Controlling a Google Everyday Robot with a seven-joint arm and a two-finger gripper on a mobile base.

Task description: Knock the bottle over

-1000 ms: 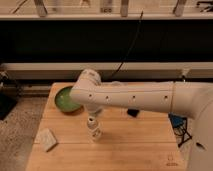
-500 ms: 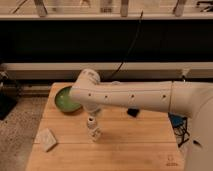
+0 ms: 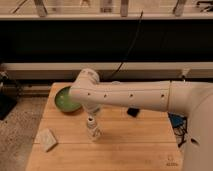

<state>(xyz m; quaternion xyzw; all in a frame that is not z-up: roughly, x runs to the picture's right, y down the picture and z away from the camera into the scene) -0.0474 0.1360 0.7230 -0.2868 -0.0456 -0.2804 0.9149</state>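
Since the bottle (image 3: 93, 130) stands upright left of centre on the desk (image 3: 130, 146) and looks light and tippy, I'd just shove it high up. My end effector (image 3: 92, 111) hangs right above it; can't tell how open.

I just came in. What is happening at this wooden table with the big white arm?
A white robot arm reaches in from the right over the wooden table. Its gripper hangs directly above the small bottle; whether it touches the cap cannot be told. The bottle stands upright near the middle of the table, so it is not yet knocked over. A green bowl sits behind it to the left, a pale flat object lies at the front left, and a small dark object lies to the right.
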